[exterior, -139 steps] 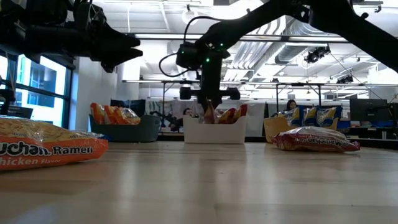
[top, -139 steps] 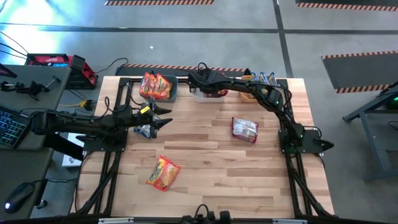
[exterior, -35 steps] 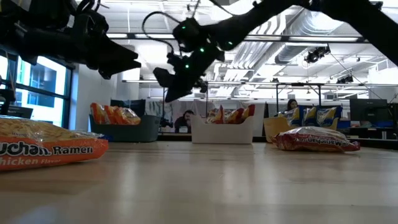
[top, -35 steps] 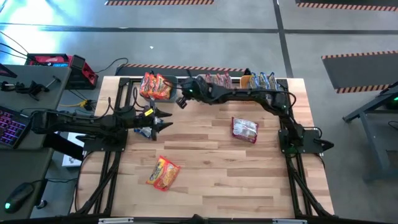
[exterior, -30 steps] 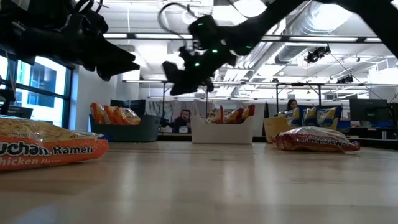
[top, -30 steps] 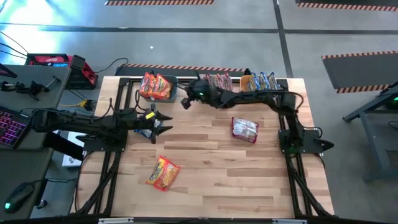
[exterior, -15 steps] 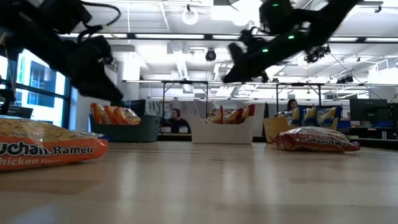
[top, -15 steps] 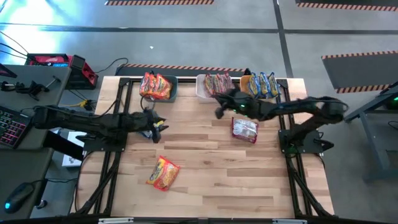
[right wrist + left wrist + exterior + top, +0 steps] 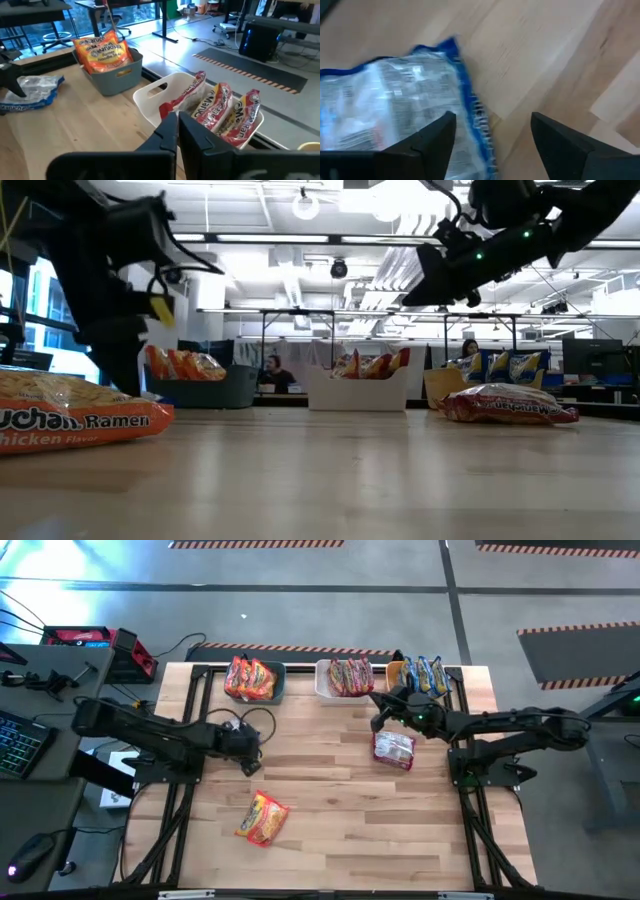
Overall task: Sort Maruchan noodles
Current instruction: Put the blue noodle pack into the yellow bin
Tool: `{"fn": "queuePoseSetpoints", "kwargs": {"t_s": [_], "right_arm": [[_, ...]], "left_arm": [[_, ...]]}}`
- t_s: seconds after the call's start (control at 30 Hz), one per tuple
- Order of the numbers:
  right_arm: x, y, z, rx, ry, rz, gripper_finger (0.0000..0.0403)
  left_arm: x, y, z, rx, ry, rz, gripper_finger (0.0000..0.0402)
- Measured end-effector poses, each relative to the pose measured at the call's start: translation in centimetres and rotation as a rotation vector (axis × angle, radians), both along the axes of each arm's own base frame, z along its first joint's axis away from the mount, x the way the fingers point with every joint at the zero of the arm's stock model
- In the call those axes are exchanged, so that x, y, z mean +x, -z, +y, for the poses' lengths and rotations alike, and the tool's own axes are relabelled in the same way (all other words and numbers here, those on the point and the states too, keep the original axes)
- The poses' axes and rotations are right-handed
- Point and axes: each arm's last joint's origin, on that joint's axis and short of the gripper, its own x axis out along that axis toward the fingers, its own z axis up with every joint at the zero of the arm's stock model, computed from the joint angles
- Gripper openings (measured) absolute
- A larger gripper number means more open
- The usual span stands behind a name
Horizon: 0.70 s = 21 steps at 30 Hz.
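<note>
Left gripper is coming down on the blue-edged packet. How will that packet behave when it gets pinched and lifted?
The blue-edged packet looks like thin, crinkly, glossy film, so it may slip between the open left gripper's fingers. Its frilly sealed edge would probably bend rather than stay stiff. It lies flat on the table, so it likely won't roll, but it may skid if nudged.

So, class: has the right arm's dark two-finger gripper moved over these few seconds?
Yes. The right gripper, shut, was over the white plastic bin at the table's far edge; it has pulled back toward the table's right side, now beside the white-maroon crinkly noodle packet.
</note>
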Motion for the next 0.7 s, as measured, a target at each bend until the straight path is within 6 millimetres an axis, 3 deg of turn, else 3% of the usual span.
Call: {"fn": "queuePoseSetpoints", "kwargs": {"t_s": [0.2,0.43,0.7], "right_arm": [[0.0,-0.2,0.0,-0.017,-0.008,0.006,0.0000],[0.0,-0.2,0.0,-0.017,-0.008,0.006,0.0000],[0.0,-0.2,0.0,-0.017,-0.009,0.006,0.0000]], "left_arm": [[1.3,1.1,-0.4,0.076,0.000,0.156,0.0259],[2.2,1.0,-0.3,0.175,-0.025,0.376,0.0242],[2.6,0.3,-0.4,0.083,-0.100,0.508,0.0251]]}}
